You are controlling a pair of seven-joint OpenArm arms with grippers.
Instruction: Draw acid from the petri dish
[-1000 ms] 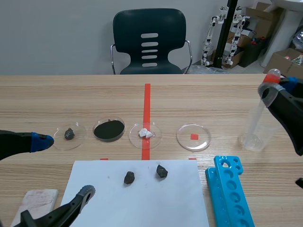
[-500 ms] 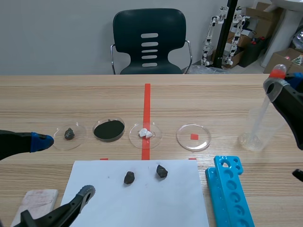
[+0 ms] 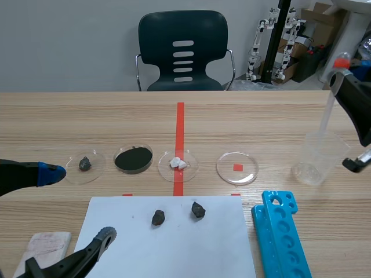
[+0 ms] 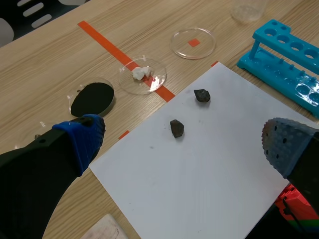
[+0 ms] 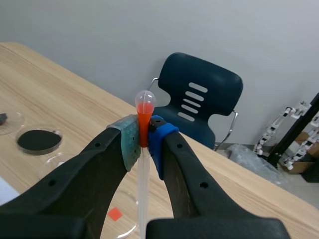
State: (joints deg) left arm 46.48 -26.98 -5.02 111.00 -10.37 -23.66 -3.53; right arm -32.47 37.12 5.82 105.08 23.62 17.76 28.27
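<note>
Wooden desk before a grey wall; 1 dark chair behind it at upper centre; red tape line down the desk's middle.

Row of 4 petri dishes across mid-frame, left to right:
- stone dish, 1 dark lump inside;
- powder dish, black fill;
- lump dish, white pieces, lying on the tape line;
- clear dish, a red square showing through it, right of centre, well apart from both hands.

Paper, white sheet, lower centre, bearing 2 stones near each other.
Rack, blue, lower right, just beside the paper.
Beaker, clear, upright, right edge of the row.
Pad, pale, lower left corner.

Left hand: fingers spread wide, holding nothing, low at lower left, over the paper's left edge.
Right hand: fingers closed on the pipette just under its red bulb, raised at upper right; stem slants down, its lower end at the beaker's mouth.
</note>
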